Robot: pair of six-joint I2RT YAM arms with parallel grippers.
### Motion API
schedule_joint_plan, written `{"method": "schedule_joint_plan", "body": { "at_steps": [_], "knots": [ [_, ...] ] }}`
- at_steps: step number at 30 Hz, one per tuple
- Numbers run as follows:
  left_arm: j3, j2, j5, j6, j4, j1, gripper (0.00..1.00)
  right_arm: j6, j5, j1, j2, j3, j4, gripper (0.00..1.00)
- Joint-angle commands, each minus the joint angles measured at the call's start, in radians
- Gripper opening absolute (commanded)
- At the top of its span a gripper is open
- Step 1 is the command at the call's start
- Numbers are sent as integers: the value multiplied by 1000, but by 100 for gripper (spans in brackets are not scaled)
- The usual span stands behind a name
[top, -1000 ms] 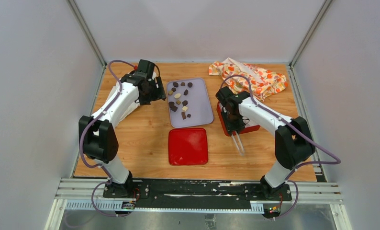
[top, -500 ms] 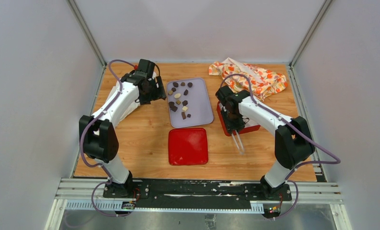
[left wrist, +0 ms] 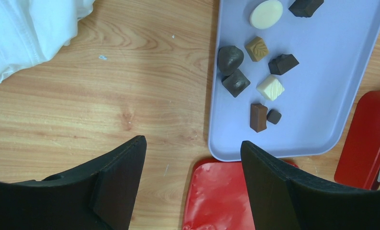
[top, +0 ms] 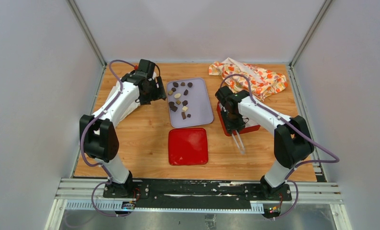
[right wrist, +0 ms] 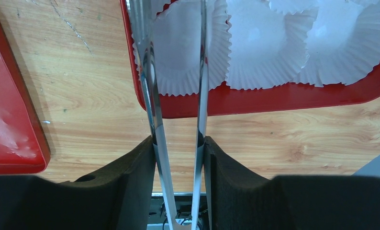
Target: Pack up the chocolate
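Several chocolate pieces [top: 180, 99], dark brown, tan and cream, lie on a lavender tray [top: 200, 108]; they also show in the left wrist view [left wrist: 258, 72]. My left gripper [top: 155, 94] is open and empty, above the wood just left of the tray [left wrist: 322, 86]. My right gripper [top: 234, 125] is shut on metal tongs [right wrist: 197, 72], whose tips reach over white crinkled paper cups [right wrist: 255, 43] in a red box [right wrist: 293, 98]. The tongs [top: 238, 142] hold nothing that I can see.
A red lid [top: 188, 146] lies in front of the lavender tray. An orange-patterned cloth [top: 252, 76] is at the back right. White cloth [left wrist: 30, 28] lies at the left arm's side. The enclosure's walls stand on three sides.
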Motion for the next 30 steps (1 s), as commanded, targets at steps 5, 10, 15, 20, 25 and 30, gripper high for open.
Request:
{"method": "schedule_joint_plan", "body": {
  "at_steps": [5,10,15,20,25,30],
  "knots": [
    [19,3,7,2,4,8,77,-4,27,-1,3,6,-28,45],
    [16,-2,9,2,4,8,77,-3,24,-2,3,6,-24,45],
    [11,-6,9,1,4,8,77,6,61,-2,-26,15,-31,43],
    [8,-10,7,3,4,8,77,9,106,-39,-100,60,-65,40],
    [14,-7,8,7,4,8,77,-6,128,-94,-169,126,-79,40],
    [16,-9,7,9,4,8,77,-21,118,-107,-176,202,-106,39]
  ]
}}
